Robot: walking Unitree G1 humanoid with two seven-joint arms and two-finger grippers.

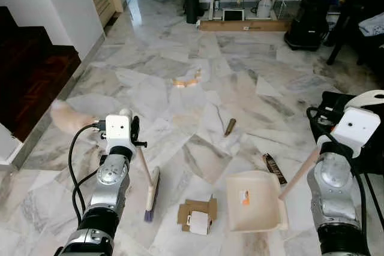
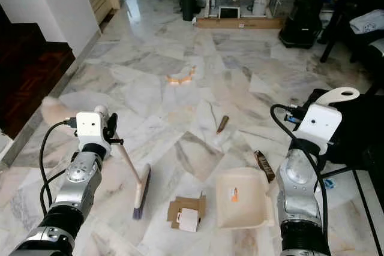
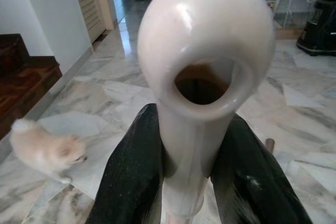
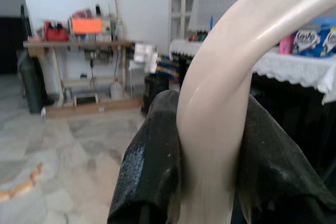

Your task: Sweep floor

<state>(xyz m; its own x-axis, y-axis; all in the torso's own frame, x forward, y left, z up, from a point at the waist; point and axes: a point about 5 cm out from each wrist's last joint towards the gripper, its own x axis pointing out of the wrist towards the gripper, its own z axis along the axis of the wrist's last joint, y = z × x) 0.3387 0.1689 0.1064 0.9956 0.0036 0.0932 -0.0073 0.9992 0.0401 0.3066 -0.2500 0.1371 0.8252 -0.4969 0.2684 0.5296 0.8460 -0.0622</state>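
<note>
My left gripper [image 3: 189, 150] is shut on the cream handle of a broom [image 1: 152, 191], whose head rests on the marble floor in front of me. The right gripper [image 4: 210, 171] is shut on the curved cream handle of a dustpan [image 1: 255, 203], which sits flat on the floor at the right. Between the broom and the dustpan lies a torn cardboard box [image 1: 197, 214]. A dark wrapper [image 1: 273, 168] lies by the pan's far corner. Further out are a small brown stick [image 1: 230, 127] and orange scraps [image 1: 186, 81].
A small fluffy cream dog [image 1: 69, 118] stands on the floor to my left, near the dark wooden stairs [image 1: 33, 79]. Black bags and cables [image 1: 339, 109] crowd the right. A cardboard plank [image 1: 243, 25] and a black bin [image 1: 306, 22] line the far wall.
</note>
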